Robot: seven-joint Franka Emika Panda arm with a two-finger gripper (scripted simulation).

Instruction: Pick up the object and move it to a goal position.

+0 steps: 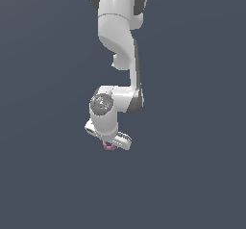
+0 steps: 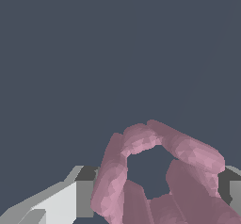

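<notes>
Apparently the object (image 2: 160, 171) is pinched between the fingers (image 2: 80, 197) of the gripper (image 1: 111, 142); the grip should be kept firm and the carry made smoothly toward the goal.

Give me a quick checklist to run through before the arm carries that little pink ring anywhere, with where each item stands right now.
1. Pink ring sits between the fingers: ok, the wrist view shows a finger on each side of it.
2. Grip is firm: cannot tell, the contact faces are hidden behind the ring.
3. Ring is whole, hole visible: ok.
4. Ring hangs just below the gripper in the exterior view: ok, a small pink bit shows there.
5. Ring is lifted off the floor: cannot tell, the flat grey background shows no shadow or edge.
6. Goal position is in sight: not ok, neither view shows a marker.
</notes>
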